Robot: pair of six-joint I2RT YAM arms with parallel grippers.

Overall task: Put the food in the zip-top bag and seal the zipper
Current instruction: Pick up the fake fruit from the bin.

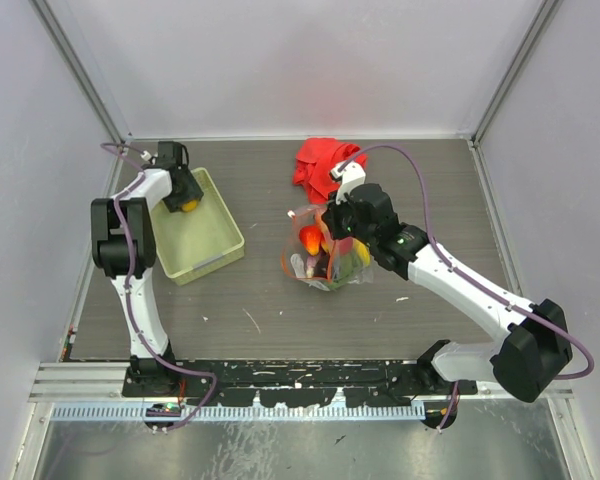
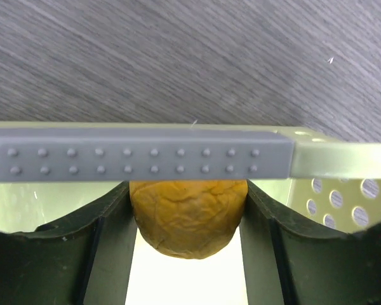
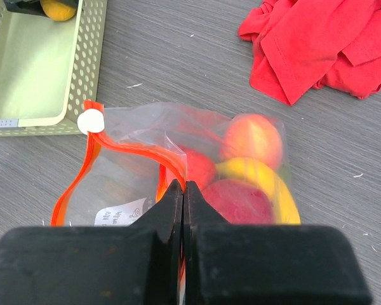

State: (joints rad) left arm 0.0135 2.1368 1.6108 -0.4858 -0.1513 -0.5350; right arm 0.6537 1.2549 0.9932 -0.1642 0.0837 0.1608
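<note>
The clear zip-top bag [image 1: 325, 258] [image 3: 130, 184] stands mid-table with its mouth partly spread. Inside it I see food: a peach-coloured piece [image 3: 254, 136], a yellow banana [image 3: 270, 181] and a red piece [image 3: 241, 200]. My right gripper [image 1: 332, 232] [image 3: 184, 184] is shut on the bag's mouth edge at the red-orange zipper [image 3: 136, 150]; a white slider [image 3: 91, 121] sits at the strip's far end. My left gripper [image 1: 187, 203] [image 2: 187, 190] reaches into the pale green basket [image 1: 215, 250], its fingers [image 2: 108, 241] pressed against both sides of a round orange food piece [image 2: 187, 222].
A crumpled red cloth [image 1: 320, 165] [image 3: 324, 44] lies on the table just behind the bag. The basket's perforated wall [image 2: 343, 197] [image 3: 89, 57] stands close round the left gripper. The table's metal frame runs along the left and right edges.
</note>
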